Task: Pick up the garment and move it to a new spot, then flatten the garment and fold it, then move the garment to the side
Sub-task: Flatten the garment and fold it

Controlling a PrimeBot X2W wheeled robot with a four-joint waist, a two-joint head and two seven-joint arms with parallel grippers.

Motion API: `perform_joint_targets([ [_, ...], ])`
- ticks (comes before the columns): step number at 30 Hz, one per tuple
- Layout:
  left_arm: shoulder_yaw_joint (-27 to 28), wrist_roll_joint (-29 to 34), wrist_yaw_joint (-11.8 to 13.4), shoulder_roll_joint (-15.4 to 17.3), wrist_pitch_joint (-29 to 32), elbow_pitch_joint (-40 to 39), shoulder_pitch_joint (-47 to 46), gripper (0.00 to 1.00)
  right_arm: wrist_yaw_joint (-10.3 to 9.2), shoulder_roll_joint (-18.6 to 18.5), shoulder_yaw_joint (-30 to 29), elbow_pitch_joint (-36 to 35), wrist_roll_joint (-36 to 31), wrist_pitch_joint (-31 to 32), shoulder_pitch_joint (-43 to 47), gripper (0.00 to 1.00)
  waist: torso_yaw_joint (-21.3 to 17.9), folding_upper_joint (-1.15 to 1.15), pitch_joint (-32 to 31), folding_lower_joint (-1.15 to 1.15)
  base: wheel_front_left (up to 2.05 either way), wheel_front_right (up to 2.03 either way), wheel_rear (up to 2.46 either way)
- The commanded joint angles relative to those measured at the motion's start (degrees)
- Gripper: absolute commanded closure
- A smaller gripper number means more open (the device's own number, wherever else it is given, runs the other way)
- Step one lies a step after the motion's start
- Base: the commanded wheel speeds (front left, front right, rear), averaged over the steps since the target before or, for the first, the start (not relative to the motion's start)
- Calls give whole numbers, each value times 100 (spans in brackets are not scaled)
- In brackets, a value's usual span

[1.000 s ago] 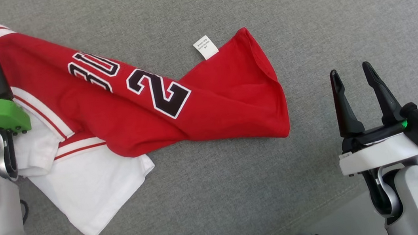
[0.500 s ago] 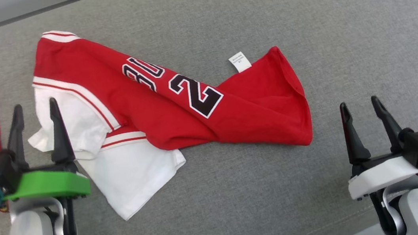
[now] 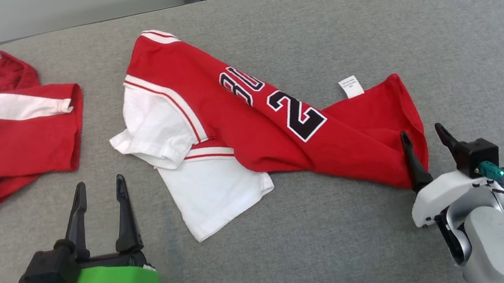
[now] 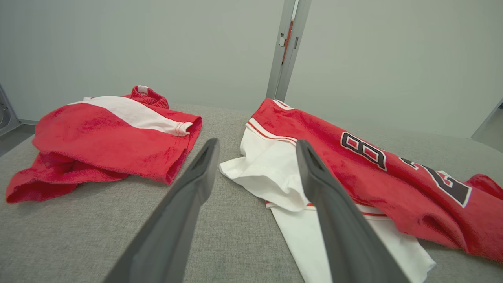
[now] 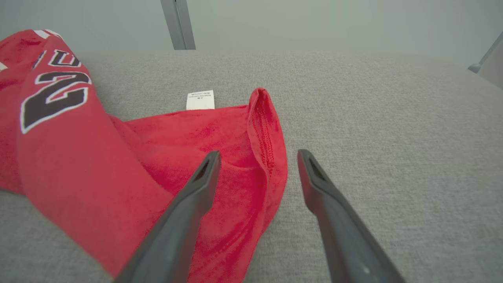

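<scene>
The garment (image 3: pixel 250 127) is a red jersey with white sleeves and black number print, lying twisted and rumpled across the grey cloth surface (image 3: pixel 343 255). My left gripper (image 3: pixel 99 183) stands open at the lower left, short of the white sleeve (image 3: pixel 149 130) and not touching it. In the left wrist view the left gripper (image 4: pixel 257 142) points at that sleeve of the garment (image 4: pixel 353 165). My right gripper (image 3: pixel 421 131) is open at the jersey's red hem end. In the right wrist view the right gripper (image 5: pixel 258 152) straddles the hem edge of the garment (image 5: pixel 78 165), with nothing pinched.
A second red and white garment (image 3: pixel 16 137) lies bunched at the far left, also seen in the left wrist view as a red heap (image 4: pixel 110 133). A white care label (image 3: pixel 351 87) sticks out near the hem. The surface's back edge meets a pale wall (image 3: pixel 48 12).
The head camera has swung, so the whole picture shifted. My left gripper has come off the jersey's shoulder and now sits below it. The right gripper has come down to the hem.
</scene>
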Motion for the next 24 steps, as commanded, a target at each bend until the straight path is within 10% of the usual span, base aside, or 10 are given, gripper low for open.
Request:
perform_joint_targets([
  [1,-11,-76,36,-1,-3,-41,85,0,0,-16,-89,265,-144,61,-212,0,282,0,-36,0,0,0,0],
  [16,-239,-128,251,-12,-3,-312,236,0,-2,-152,-1413,2049,-204,403,-1195,0,490,0,-37,0,0,0,0],
  [24,-275,-85,252,-12,-3,-287,299,0,-1,-66,-756,2640,365,928,-1308,80,389,0,-90,0,0,0,0],
])
